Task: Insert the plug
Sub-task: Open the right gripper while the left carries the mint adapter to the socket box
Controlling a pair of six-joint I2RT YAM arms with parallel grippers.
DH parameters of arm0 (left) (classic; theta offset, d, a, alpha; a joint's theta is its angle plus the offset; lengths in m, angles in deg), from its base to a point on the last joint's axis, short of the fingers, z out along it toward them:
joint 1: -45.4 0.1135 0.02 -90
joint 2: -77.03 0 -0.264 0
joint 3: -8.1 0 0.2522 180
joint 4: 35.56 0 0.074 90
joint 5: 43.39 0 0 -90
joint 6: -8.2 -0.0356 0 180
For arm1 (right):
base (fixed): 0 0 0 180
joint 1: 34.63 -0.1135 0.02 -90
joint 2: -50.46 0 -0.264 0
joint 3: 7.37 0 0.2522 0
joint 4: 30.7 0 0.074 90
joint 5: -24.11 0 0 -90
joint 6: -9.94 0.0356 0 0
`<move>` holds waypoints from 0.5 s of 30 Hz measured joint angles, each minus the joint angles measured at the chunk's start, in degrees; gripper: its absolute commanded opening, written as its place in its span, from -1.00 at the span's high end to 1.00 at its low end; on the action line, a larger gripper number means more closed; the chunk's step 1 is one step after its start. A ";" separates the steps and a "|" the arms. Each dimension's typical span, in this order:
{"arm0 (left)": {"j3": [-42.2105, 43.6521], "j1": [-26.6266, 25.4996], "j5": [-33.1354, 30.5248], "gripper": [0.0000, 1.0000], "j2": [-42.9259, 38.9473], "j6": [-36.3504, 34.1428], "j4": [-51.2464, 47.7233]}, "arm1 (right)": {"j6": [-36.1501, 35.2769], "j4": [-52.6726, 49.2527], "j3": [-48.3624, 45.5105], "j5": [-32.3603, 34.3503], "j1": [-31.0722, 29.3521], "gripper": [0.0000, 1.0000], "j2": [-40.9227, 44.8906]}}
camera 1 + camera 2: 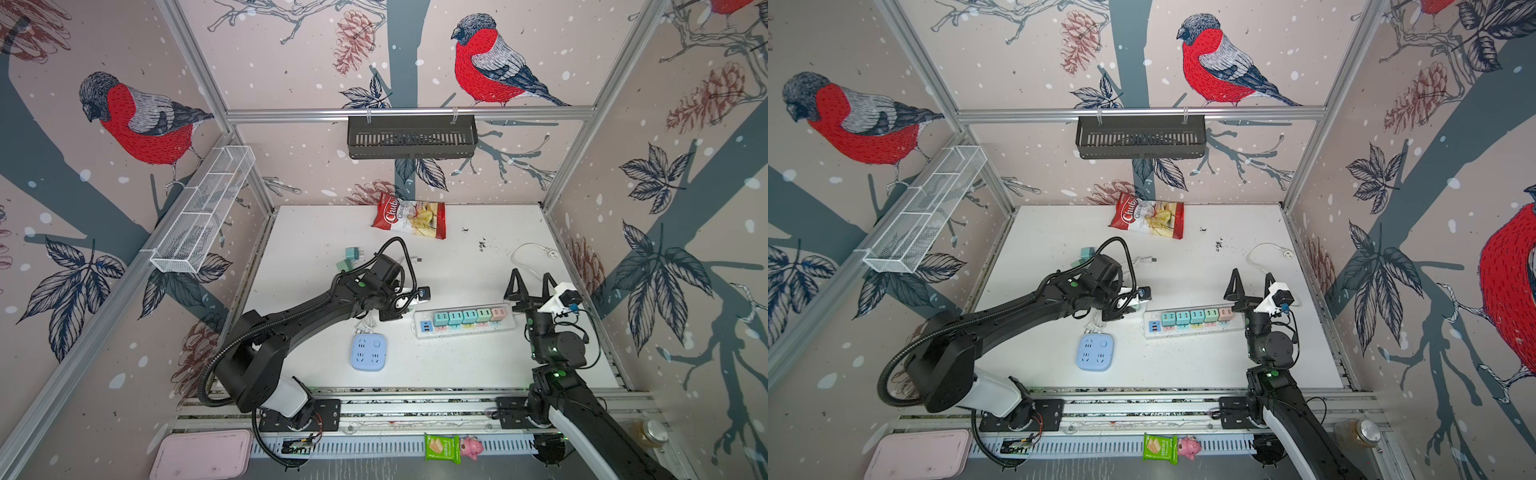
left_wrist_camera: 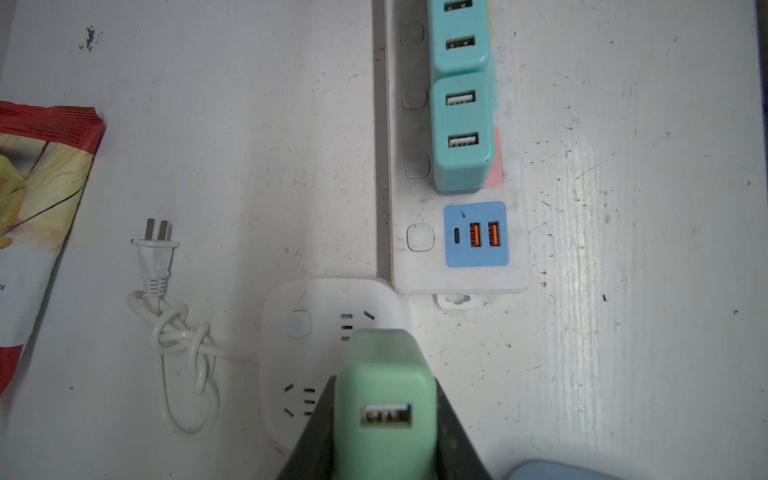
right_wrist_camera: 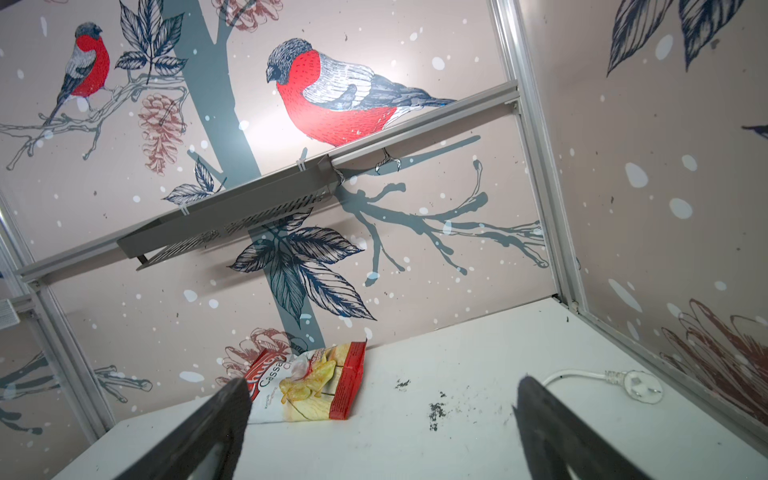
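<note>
My left gripper is shut on a mint-green plug, a small USB charger block, with a dark finger on each side. The plug hangs over the face of a white square socket, and its prongs are hidden. In a top view the left gripper sits at the left end of a long white power strip carrying several pastel chargers. My right gripper stands open and empty above the strip's right end, fingers pointing up and away.
A blue square socket lies in front of the left arm. Two loose plugs sit at the back left. A chip bag lies at the back. A white corded plug lies at the right, another beside the white socket.
</note>
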 measured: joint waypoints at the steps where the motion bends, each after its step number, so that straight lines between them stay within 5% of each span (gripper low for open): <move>1: -0.42 -0.04 0.00 1.00 0.39 0.20 -0.09 | 0.07 0.02 0.00 0.52 0.20 -0.99 0.55; 15: -7.32 0.90 0.04 1.00 8.28 2.67 -1.20 | 2.89 0.79 0.00 -0.74 0.81 -0.99 0.70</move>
